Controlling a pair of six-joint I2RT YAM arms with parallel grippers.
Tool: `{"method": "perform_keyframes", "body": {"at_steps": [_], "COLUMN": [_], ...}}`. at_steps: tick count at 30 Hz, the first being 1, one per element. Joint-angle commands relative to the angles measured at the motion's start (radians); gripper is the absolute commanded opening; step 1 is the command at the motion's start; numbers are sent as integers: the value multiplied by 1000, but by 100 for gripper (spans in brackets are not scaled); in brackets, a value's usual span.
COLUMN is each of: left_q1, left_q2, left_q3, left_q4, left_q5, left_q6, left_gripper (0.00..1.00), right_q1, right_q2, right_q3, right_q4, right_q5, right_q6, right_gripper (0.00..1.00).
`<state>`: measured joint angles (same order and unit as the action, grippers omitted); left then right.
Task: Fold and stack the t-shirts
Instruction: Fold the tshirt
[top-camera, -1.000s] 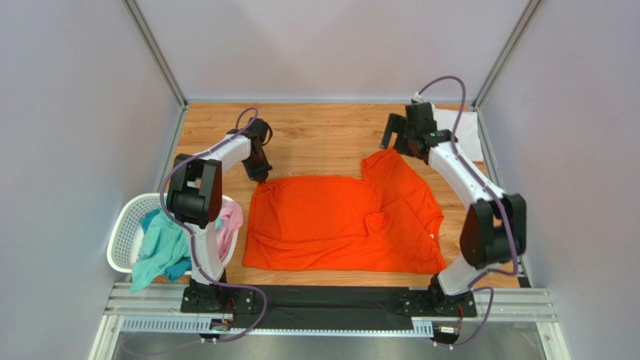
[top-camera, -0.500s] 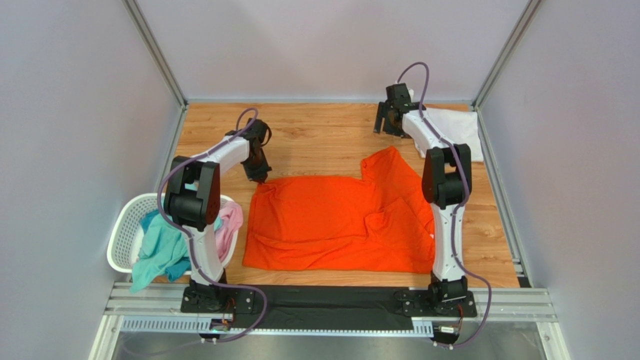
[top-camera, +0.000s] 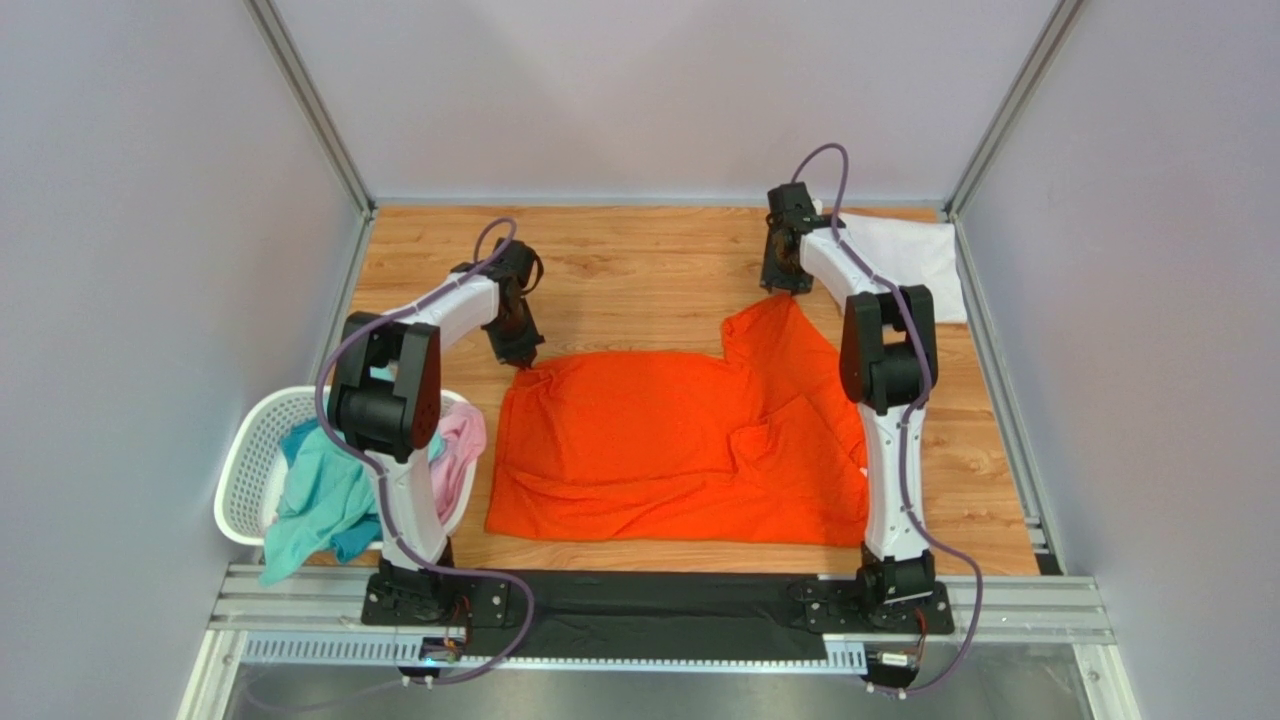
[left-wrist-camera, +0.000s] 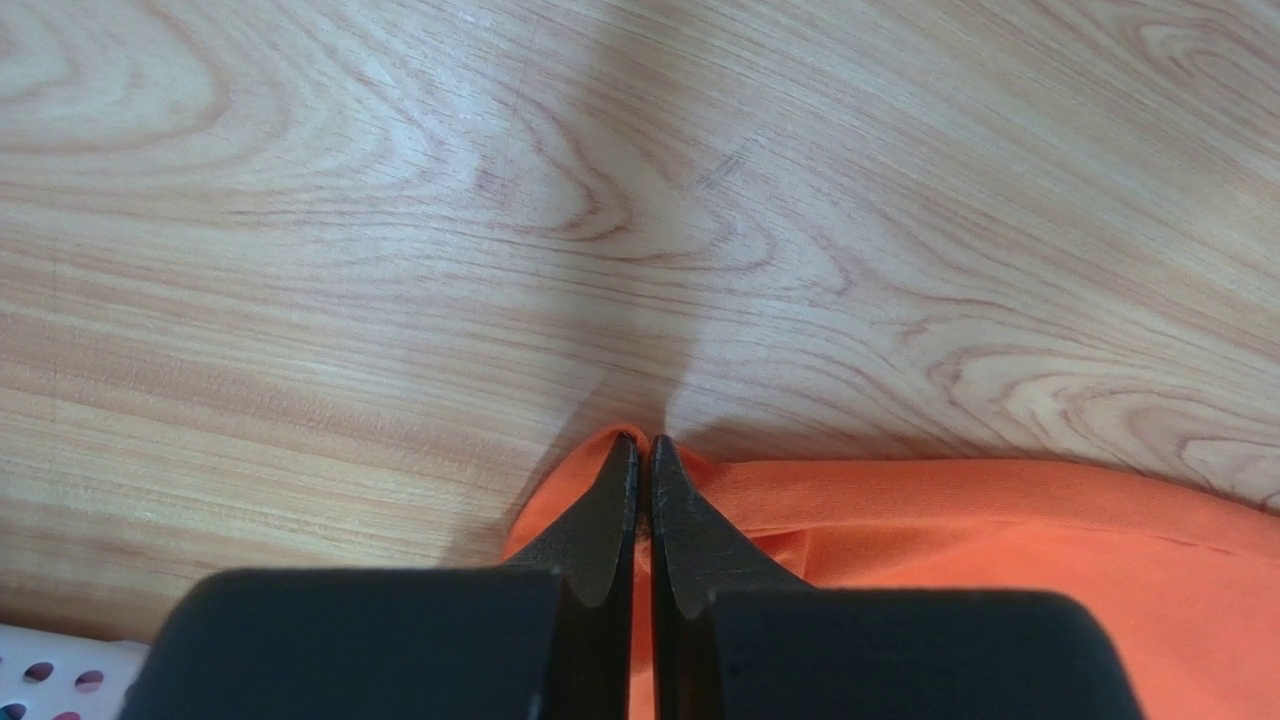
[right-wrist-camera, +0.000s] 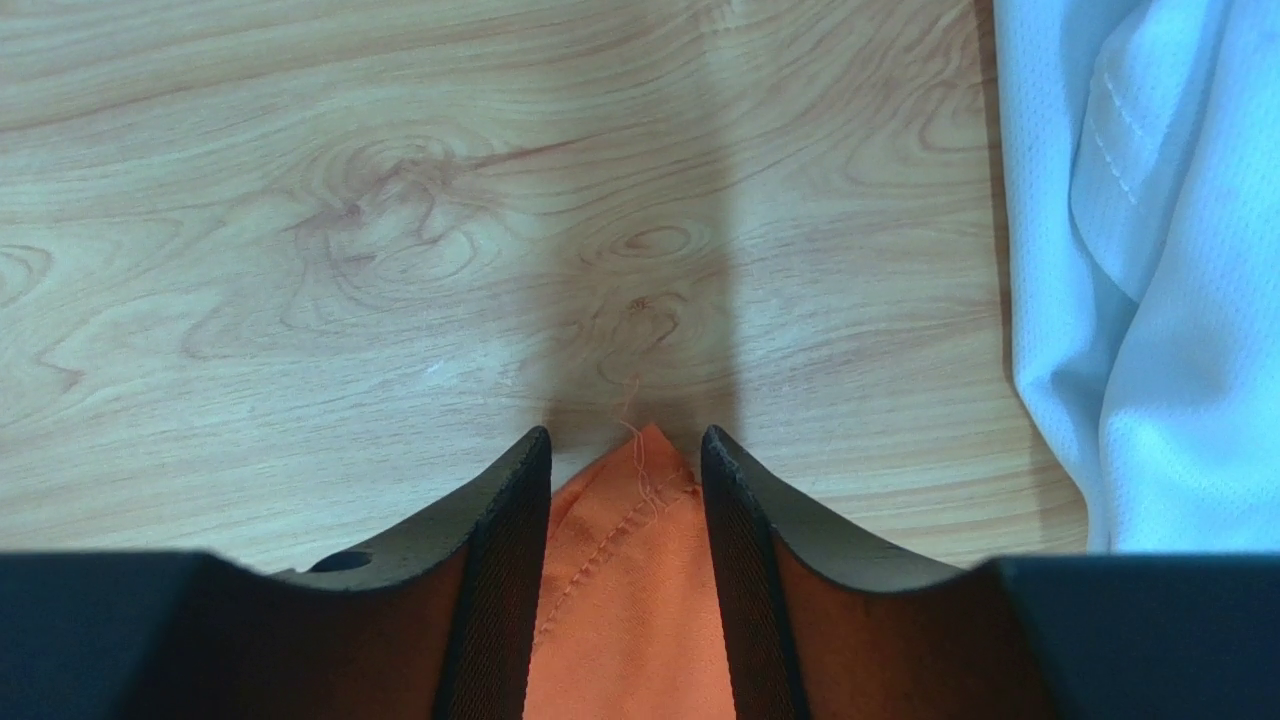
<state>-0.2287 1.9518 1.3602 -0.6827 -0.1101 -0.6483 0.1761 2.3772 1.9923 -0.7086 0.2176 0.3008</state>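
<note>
Top, left-wrist and right-wrist views. Nearest the arm bases, at the left, a white mesh basket stood on the bench. It held a teal t-shirt spilling over its near rim and a pink t-shirt at its right side; the left arm crossed above it, and what lay deeper inside could not be made out. The orange t-shirt lay spread flat on the middle of the bench, wrinkled, with one sleeve folded onto its body. The right arm ran over its right edge and hid part of that edge from above. At the shirt's far left corner the left fingers were clenched on a pinch of orange cloth, their tips pressed together; their own dark bodies blocked the cloth nearer the camera. At the far right tip of the shirt the right fingers were spread apart, one on each side of the stitched orange corner, grasping nothing. Farthest, in the right rear corner, the white t-shirt lay folded, apart from the orange one and cut off at the right-wrist view's border.
</note>
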Motion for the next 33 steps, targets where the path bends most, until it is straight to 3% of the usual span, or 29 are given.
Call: {"method": "perform_keyframes", "body": {"at_steps": [1,6,9,10,12,20,28,33], "left_q1": [3,3,3,3,3,3,2,0], "left_q2": [-44,-54,-60,-63,-74,-143,-267,-362], "left_q3": [-4,-4,-7,-9,-12,-44,-176,-271], "left_q4": [11,11,11,11,12,11,46,77], "left_q5": [9,20,23,23,23,46,72,79], "left_q6": [9,9,7,6,4,-11,-34,-34], "left_gripper": [0,0,0,0,0,0,0,0], "right_q1": [2,2,3,3,3,23,46,63], "right_q2": [-36,-65,-70,-73,-93,-265,-636,-872], "right_q3": [-56,-110,-112,-113,-116,-214,-662,-889], "right_q4": [-46,-42,-43,-43,-42,32,219,229], "right_q5": [16,26,28,25,16,-24,-67,-80], "right_q6": [15,23,26,27,37,17,78,101], "right_gripper": [43,44,23,11,0,0,0,0]}}
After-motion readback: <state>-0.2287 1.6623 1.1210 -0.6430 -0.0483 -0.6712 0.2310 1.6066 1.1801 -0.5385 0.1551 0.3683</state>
